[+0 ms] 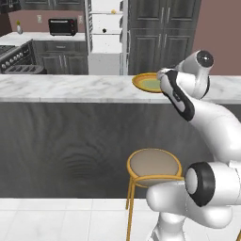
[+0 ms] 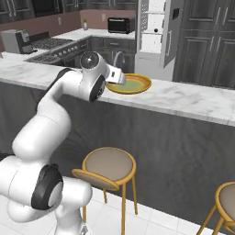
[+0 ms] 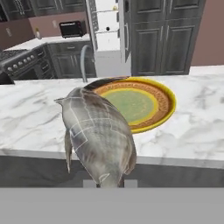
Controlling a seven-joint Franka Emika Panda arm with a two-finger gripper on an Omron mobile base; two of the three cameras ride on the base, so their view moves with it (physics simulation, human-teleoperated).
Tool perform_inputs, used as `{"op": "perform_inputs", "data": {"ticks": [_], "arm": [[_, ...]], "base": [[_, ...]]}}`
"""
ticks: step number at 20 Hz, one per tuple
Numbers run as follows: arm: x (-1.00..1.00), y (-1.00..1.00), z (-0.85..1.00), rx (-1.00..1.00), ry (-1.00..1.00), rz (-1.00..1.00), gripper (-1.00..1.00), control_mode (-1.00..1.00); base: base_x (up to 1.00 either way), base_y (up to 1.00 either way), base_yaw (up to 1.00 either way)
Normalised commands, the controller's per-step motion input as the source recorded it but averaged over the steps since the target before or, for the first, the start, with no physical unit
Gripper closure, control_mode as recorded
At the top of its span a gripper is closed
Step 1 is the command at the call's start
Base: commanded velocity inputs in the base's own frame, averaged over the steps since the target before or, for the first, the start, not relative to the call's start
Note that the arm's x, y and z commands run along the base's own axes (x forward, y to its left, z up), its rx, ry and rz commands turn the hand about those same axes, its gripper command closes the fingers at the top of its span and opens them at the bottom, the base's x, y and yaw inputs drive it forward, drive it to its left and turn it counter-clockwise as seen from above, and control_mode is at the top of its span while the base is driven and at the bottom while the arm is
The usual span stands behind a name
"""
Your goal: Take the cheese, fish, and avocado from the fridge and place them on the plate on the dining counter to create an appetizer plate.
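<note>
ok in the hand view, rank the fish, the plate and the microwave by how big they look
1. fish, though it looms large because it is close to the camera
2. plate, nearly as large
3. microwave, far back

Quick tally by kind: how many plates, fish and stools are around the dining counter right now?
Plates: 1, the plate on the dining counter.
Fish: 1, the fish held in the gripper, short of the plate.
Stools: 2, one stool under the counter, another stool at the right edge.
Total: 4
</note>
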Motion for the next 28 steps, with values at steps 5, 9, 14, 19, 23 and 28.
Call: {"op": "perform_inputs", "data": {"ticks": [5, 9, 14, 19, 23, 28], "arm": [[0.85, -0.03, -0.14, 0.01, 0.01, 0.0, 1.0, -1.0], [0.64, 0.0, -0.19, 0.0, 0.03, 0.0, 1.0, -1.0], [0.52, -0.03, -0.2, 0.0, 0.1, 0.0, 1.0, -1.0], [0.45, -0.16, -0.18, 0.0, 0.14, 0.0, 1.0, -1.0], [0.6, -0.26, -0.16, 0.0, 0.14, 0.0, 1.0, -1.0], [0.44, -0.14, -0.32, 0.0, 0.11, 0.0, 1.0, -1.0]], "base": [[0.0, 0.0, 0.0], [0.0, 0.0, 0.0], [0.0, 0.0, 0.0], [0.0, 0.0, 0.0], [0.0, 0.0, 0.0], [0.0, 0.0, 0.0]]}}
